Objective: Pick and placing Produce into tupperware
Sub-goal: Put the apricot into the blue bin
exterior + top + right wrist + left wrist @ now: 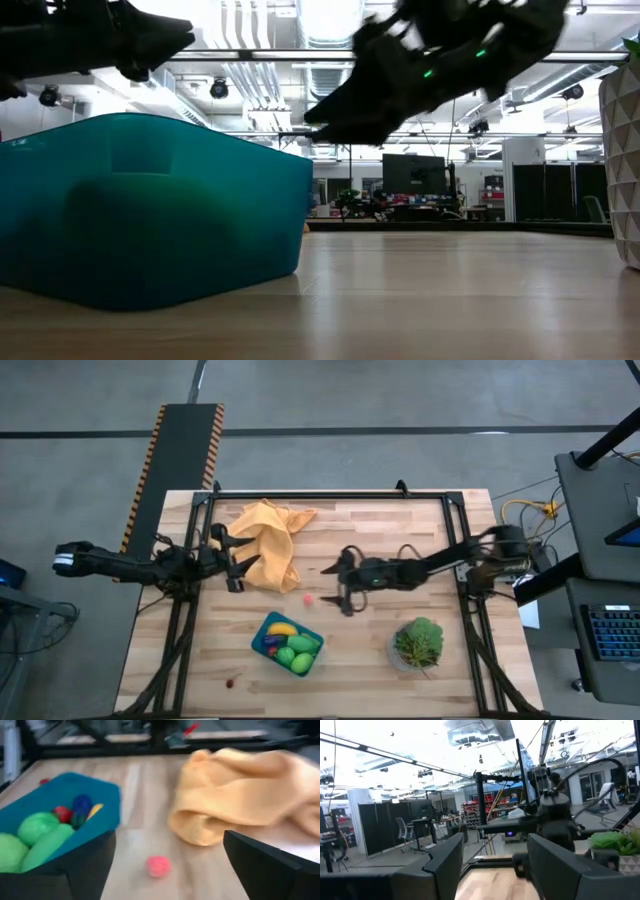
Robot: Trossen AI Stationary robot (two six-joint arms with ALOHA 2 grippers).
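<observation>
Hovering over mid-table, right gripper [338, 588] spread wide and empty, aimed at a pink piece [158, 866] lying loose on the wood just beside the orange cloth [250, 802]. Should drop straight down with fingers straddling it, close gently, then carry it to the teal container [262, 639], already holding greens [297, 650], a banana [281, 628] and, probably, an eggplant. Left gripper [236, 562] parked open and empty by the cloth. One small dark red piece [231, 682] left near the table's front edge.

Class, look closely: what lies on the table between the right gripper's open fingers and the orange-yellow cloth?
Only the small pink piece, on bare wood between the right gripper and the cloth, in the right wrist view.
</observation>
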